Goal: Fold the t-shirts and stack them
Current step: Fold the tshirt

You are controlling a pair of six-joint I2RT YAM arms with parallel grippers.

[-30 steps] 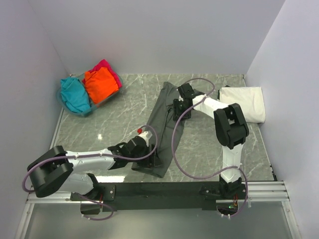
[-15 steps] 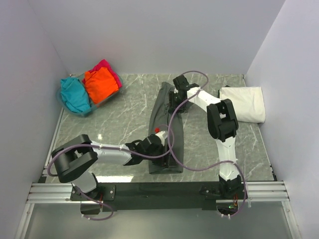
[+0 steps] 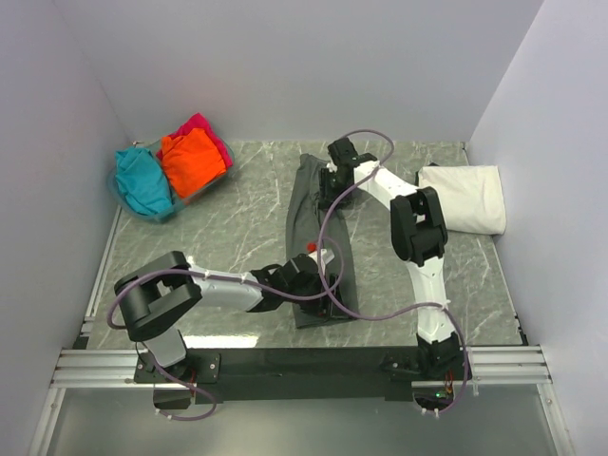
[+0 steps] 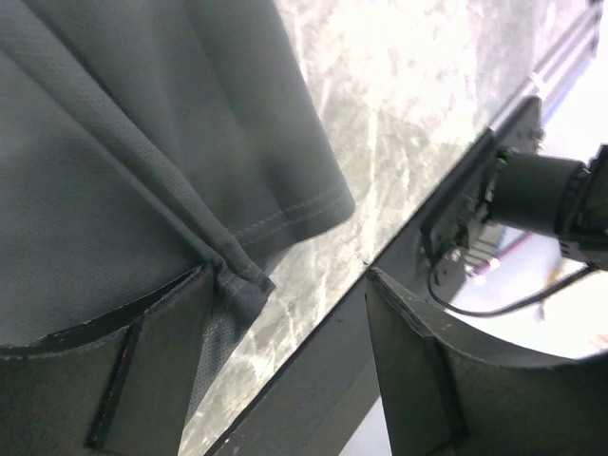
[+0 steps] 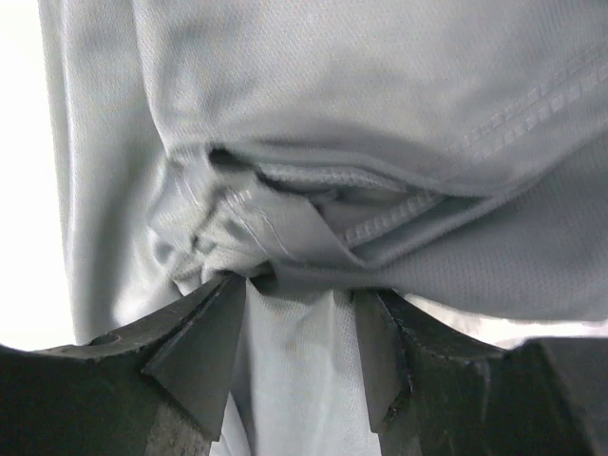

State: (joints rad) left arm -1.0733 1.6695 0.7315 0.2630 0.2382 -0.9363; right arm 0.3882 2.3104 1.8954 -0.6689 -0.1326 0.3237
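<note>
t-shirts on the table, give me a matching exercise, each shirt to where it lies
Things:
1. dark grey t-shirt
2. white t-shirt
3. teal t-shirt
4. magenta t-shirt

Places:
a. folded, at the far right of the table
b. drawn out long in the middle
c. far-left pile, behind the orange t-shirt
d. far-left pile, left of the orange one

Pairs: 1-b, 2-a, 3-d, 4-c
</note>
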